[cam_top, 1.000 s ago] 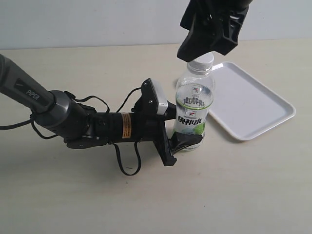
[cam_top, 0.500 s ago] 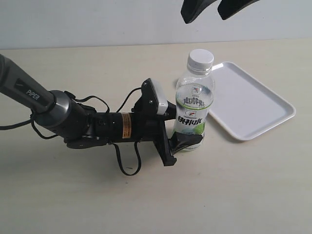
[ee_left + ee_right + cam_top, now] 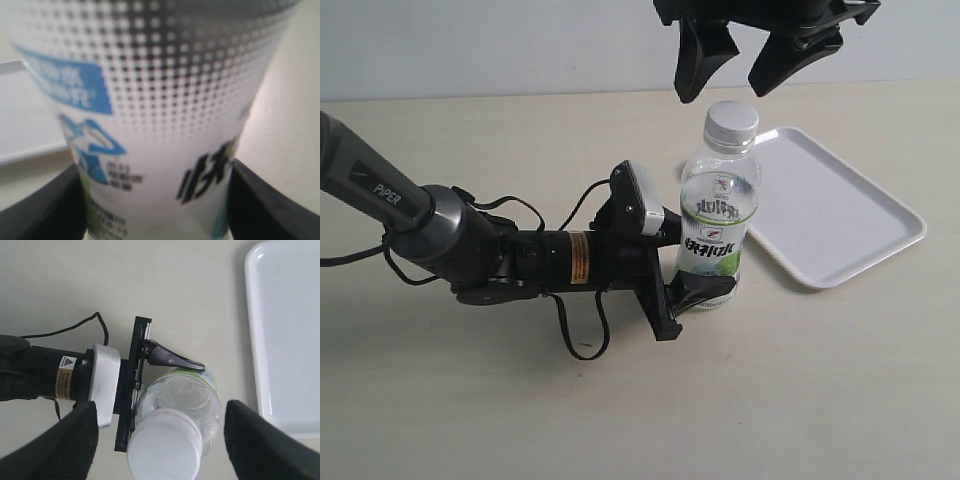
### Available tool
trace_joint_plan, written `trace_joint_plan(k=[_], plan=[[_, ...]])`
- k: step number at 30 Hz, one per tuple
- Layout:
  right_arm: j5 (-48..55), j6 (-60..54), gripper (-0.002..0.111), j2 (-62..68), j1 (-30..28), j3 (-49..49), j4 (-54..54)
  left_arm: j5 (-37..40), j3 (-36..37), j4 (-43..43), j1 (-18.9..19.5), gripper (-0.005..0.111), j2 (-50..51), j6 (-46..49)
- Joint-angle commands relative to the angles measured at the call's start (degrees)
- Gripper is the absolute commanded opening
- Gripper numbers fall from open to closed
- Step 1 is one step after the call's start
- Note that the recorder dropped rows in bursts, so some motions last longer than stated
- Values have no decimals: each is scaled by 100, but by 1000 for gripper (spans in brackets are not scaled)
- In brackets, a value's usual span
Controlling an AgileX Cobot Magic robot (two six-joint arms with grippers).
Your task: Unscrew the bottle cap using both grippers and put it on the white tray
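The clear bottle (image 3: 718, 225) stands upright on the table, its white-and-green label facing the camera. My left gripper (image 3: 695, 270) is shut on the bottle's lower body; in the left wrist view the label (image 3: 150, 115) fills the frame between my black fingers (image 3: 45, 210). The white bottle cap (image 3: 732, 120) sits on the neck. My right gripper (image 3: 735, 65) hangs open just above the cap, a finger on each side, touching nothing. From the right wrist view the cap (image 3: 164, 447) lies between its wide-apart fingers (image 3: 75, 440). The white tray (image 3: 840, 215) lies right of the bottle.
The left arm marked PIPER (image 3: 440, 230) lies low across the table from the left, with loose black cables (image 3: 575, 330) beside it. A pale wall runs behind the table's far edge.
My right gripper rose off the cap out of the top of the view, then came back down with its jaws spread wider above the cap. The bottle and left gripper stayed still.
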Motion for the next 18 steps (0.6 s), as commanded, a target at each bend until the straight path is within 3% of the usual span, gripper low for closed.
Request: trace_joint_plan(k=[1, 18], plan=[[-15, 56, 68, 15, 9, -36, -42, 298, 14, 172, -9, 0, 10, 18], [-15, -466, 68, -509, 9, 556, 68, 298, 14, 172, -9, 0, 10, 18]])
